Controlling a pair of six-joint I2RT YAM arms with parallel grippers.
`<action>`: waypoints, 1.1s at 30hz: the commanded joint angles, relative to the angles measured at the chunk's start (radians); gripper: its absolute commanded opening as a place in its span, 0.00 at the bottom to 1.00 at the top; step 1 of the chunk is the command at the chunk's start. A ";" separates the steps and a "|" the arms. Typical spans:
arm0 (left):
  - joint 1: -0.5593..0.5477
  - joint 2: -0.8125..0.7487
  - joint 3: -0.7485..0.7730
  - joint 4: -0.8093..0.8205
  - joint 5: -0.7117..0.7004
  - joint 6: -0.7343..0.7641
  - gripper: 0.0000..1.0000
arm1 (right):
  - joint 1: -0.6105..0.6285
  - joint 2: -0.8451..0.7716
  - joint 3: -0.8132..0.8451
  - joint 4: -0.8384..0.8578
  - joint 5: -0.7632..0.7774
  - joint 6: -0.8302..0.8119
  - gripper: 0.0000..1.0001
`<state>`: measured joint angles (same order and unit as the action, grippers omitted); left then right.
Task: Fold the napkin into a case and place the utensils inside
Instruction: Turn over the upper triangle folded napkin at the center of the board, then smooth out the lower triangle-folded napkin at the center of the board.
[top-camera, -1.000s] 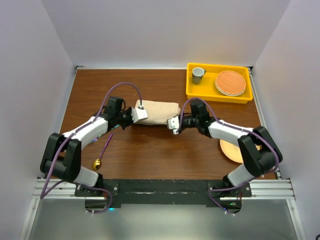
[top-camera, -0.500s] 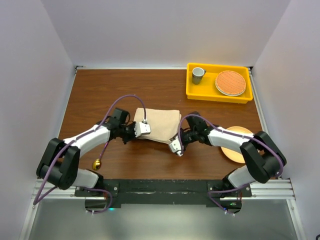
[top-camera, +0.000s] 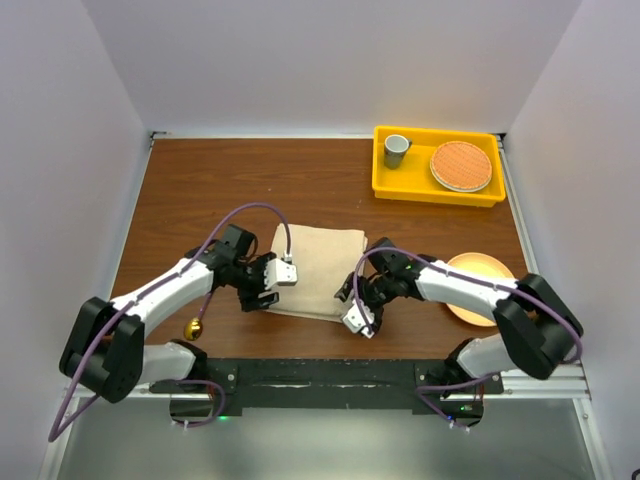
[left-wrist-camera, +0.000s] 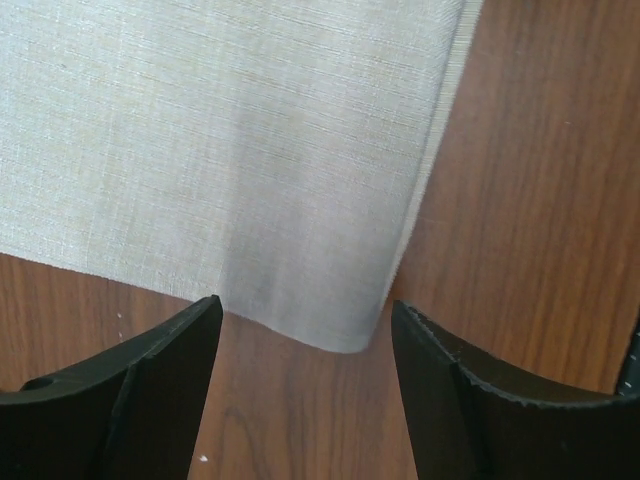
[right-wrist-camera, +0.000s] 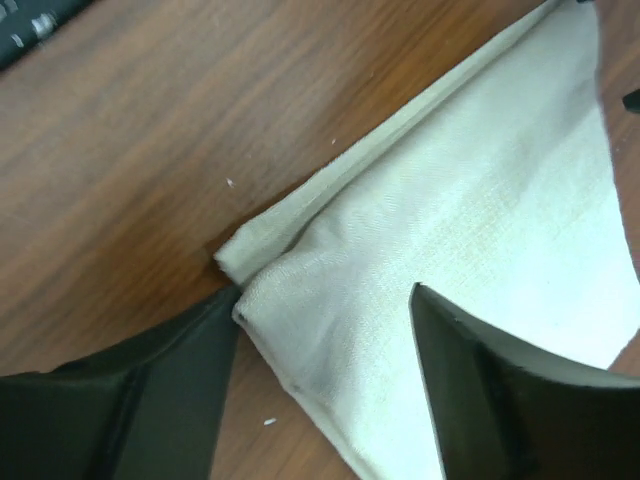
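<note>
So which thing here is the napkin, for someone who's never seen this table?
On the brown wooden table, look at the middle, toward the near edge. The napkin lies flat there, a plain beige cloth folded to a rough square. Unlike the round peach plate to its right, it is soft, straight-edged and shows layered folds along one side.

no legible text, no labels, no brands, no nos. or signs anywhere

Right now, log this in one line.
napkin: folded, flat | left fingers: open, at corner | right fingers: open, at corner | spoon: outside napkin
</note>
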<state>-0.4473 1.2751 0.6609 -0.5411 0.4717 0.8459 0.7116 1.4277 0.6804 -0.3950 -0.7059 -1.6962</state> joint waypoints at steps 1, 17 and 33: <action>0.001 -0.092 0.066 -0.169 0.059 0.096 0.75 | 0.022 -0.117 0.048 -0.116 0.000 0.039 0.80; -0.091 -0.178 -0.068 0.332 0.006 -0.150 0.47 | -0.188 -0.312 0.202 -0.108 0.187 1.501 0.58; -0.154 -0.020 -0.141 0.270 -0.166 -0.045 0.03 | -0.212 0.276 0.323 0.123 0.184 1.860 0.26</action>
<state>-0.5926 1.2613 0.5514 -0.2577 0.3481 0.7635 0.5026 1.6207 0.9108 -0.3584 -0.5182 0.0780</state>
